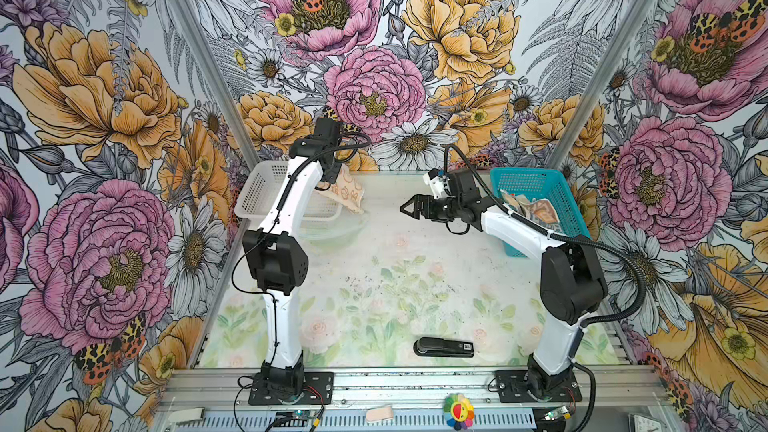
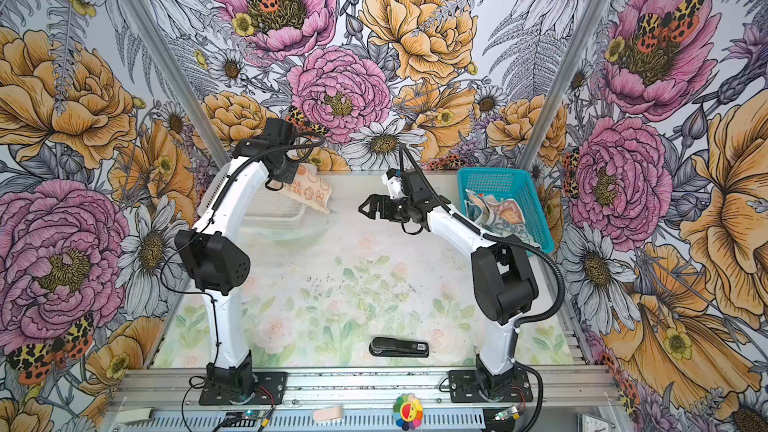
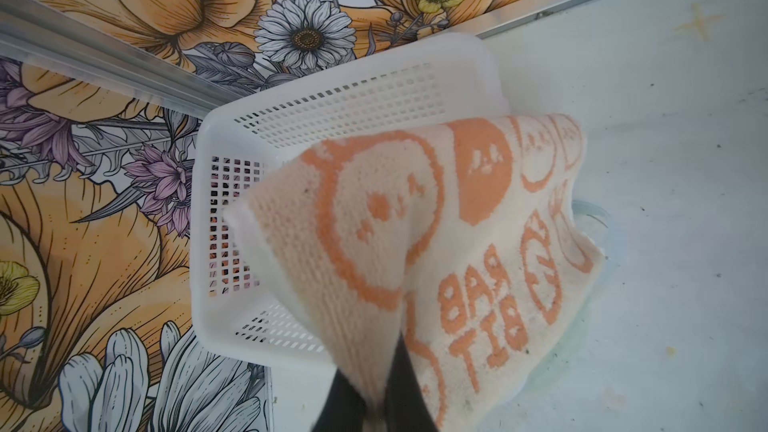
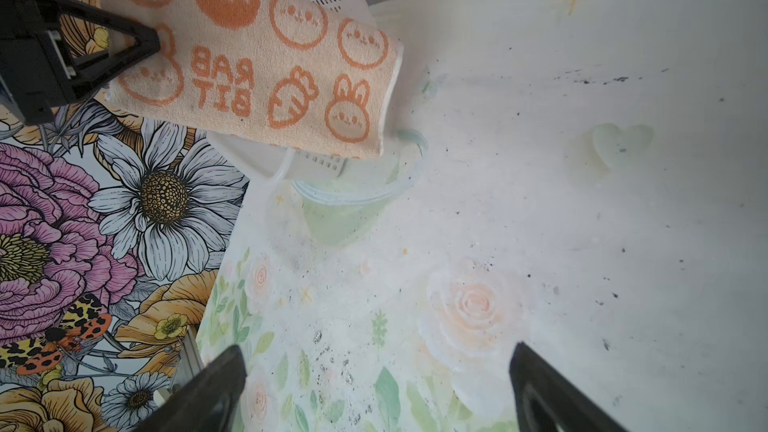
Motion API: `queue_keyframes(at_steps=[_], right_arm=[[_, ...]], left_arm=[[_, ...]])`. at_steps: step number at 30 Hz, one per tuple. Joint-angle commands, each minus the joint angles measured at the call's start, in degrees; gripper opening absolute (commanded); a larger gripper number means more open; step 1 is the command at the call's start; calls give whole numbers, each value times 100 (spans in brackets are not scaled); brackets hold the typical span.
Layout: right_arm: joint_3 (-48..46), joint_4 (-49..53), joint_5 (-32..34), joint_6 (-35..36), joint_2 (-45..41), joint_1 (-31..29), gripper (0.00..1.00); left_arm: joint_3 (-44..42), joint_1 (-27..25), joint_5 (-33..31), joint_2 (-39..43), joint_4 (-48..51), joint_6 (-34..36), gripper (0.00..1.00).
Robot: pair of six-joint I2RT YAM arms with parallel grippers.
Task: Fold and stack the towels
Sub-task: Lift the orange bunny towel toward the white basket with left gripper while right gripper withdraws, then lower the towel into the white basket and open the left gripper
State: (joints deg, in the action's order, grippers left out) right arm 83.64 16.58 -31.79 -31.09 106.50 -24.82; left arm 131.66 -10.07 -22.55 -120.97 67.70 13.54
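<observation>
Floral-walled cell, pale floral tabletop (image 1: 395, 284). Left gripper (image 3: 376, 405) clamped on cream-and-orange RABBIT towel (image 1: 347, 195), which hangs at the white basket (image 1: 259, 189) rim, upper centre-left in both top views. Right gripper (image 1: 409, 206) spread wide, empty, mid-frame. Other towels (image 1: 536, 211) lie in the teal basket (image 1: 540, 178).

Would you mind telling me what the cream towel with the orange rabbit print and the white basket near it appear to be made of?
The cream towel looks like terry cloth, perhaps cotton, matte: a nubby pile shows, and it drapes limply from the left hand. The white basket seems moulded plastic, smooth with a slight sheen: rigid walls with even rows of holes.
</observation>
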Motion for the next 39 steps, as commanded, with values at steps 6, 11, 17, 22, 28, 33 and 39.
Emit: queue_keyframes(at_steps=[6,11,17,22,28,33,39], right_arm=[[733,21,-37,-55,427,-257,99],[1228,40,-15,-4,637,-420,99],[1693,47,29,160,817,-660,99],[1853,42,31,105,998,-776,99],[1802,45,94,48,1060,-836,99],[1687,111,108,59,1058,-832,99],[1687,203,128,55,1071,-831,99]], left_arm=[[428,542,139,-591,-70,237,0],[526,807,251,-980,-70,237,0],[471,1056,330,-1346,-191,290,0],[428,1212,334,-1542,-359,350,0],[562,1399,411,-1905,-460,475,0],[640,1584,520,-2195,-477,622,0],[628,1622,261,-2350,-744,898,0]])
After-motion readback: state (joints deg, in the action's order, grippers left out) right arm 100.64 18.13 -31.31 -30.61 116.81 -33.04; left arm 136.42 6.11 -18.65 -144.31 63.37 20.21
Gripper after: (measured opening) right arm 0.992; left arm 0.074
